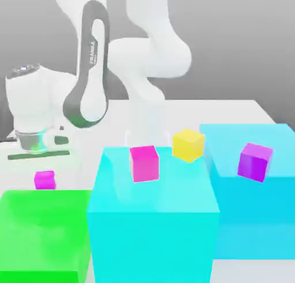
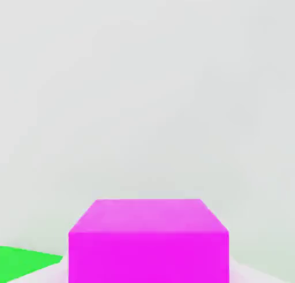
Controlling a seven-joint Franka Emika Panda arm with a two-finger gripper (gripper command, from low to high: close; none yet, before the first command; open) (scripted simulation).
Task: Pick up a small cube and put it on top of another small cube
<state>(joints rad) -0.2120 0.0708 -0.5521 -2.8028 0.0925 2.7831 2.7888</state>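
Note:
The small cube (image 1: 44, 179) is a tiny magenta block resting on the white table beside the green block's far edge. My gripper (image 1: 41, 168) hangs straight down over it from the white hand at the exterior view's left, shut on the small cube. In the hand view the small cube (image 2: 148, 241) sits very close and centred, with white table behind it and a corner of the green block (image 2: 23, 261) beside it.
A big green block (image 1: 43, 236) lies just in front of the small cube. A tall cyan block (image 1: 152, 224) carries a hot-pink cube (image 1: 144, 163). A second cyan block (image 1: 253, 201) holds a purple cube (image 1: 254, 161). A yellow cube (image 1: 188, 145) sits between them.

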